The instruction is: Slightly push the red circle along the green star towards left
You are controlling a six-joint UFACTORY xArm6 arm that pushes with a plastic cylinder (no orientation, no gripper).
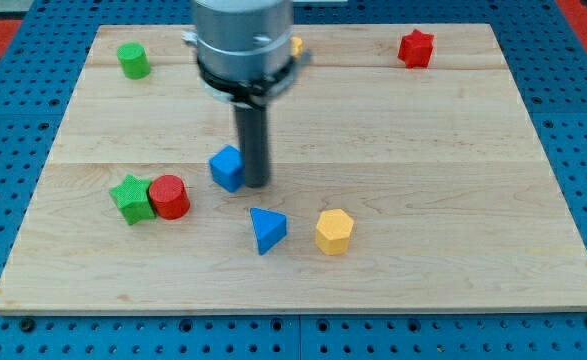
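A: Red circle [170, 196] sits touching green star [131, 198], on its right side.
B: My tip [257, 183] has no pincer; it's beside blue cube [228, 168], right of both, so a leftward push would drive them together.

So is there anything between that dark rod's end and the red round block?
Yes: in the camera view the blue cube sits right beside my tip, on the side facing the red circle; beyond it, bare wood.

Pale, matt wooden board [453, 150] with visible grain; smooth matt-painted blocks; blue perforated base [13, 110].
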